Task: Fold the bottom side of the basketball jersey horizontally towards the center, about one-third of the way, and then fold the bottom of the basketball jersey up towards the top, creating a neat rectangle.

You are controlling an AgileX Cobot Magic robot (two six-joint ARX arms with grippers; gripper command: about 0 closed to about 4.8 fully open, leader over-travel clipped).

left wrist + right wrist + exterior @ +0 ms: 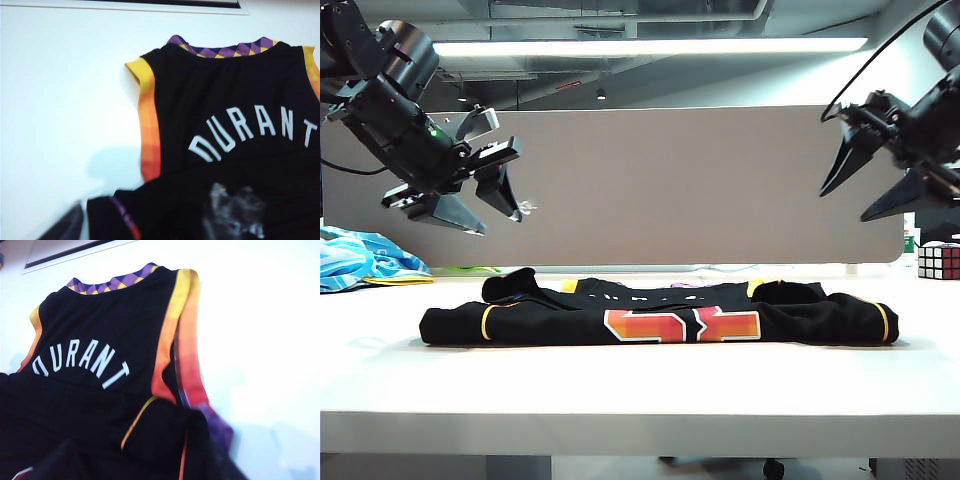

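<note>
Two arms are hanging in the air above a white table, one at each side of the exterior frame. The table is filling the lower half of that frame; a grey-brown partition panel is standing behind it.

The basketball jersey is lying flat across the middle of the table, near the front edge, folded so the black fabric is stacking in layers; orange-to-pink numerals are facing the camera on the front fold, and thin yellow piping is showing near both ends. In the left wrist view the jersey is showing white "DURANT" lettering, a purple-and-yellow checked collar and an orange-yellow armhole band; the folded-up lower part is lying over it near the camera. The right wrist view is showing the same back of the jersey, with the other armhole band and a folded flap with yellow piping in front.

The left gripper is sitting in the upper left of the exterior frame, well above the jersey, jaws spread apart and holding nothing. The right gripper is sitting in the upper right, also well clear of the cloth, fingers apart and empty.

A light blue cloth is lying bunched at the far left edge. A Rubik's cube is sitting at the far right edge.
</note>
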